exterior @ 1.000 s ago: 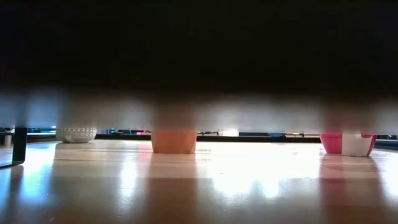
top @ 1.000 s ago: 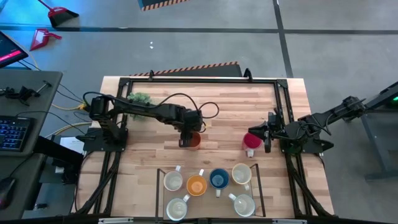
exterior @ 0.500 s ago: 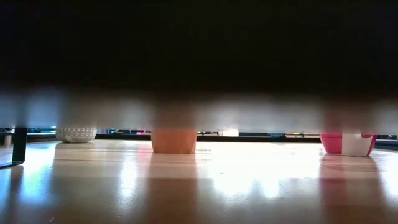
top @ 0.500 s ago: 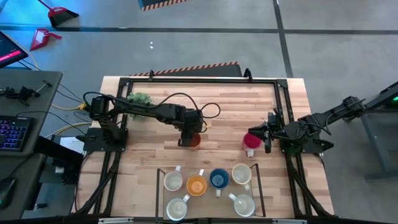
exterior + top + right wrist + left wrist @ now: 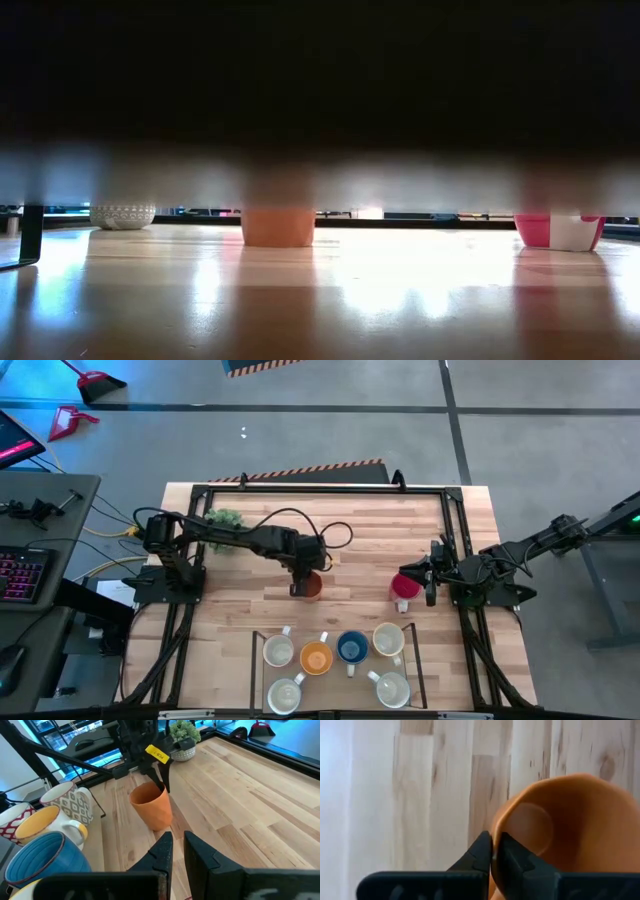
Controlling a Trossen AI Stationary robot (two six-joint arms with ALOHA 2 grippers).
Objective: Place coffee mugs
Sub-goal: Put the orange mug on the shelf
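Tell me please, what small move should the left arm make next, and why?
Probably open the hand at about this height. The left hand is shut on the rim of the round orange ceramic mug, which stands on the wooden table, apart from the six grouped mugs. The right hand waits by the red mug.

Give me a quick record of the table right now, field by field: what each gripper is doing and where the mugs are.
left gripper: shut on the rim of the orange mug, mid-table
right gripper: shut, at the red mug on the table's right; hold unclear
grouped mugs: six near the front edge, four white, one orange, one blue
potted plant: back left
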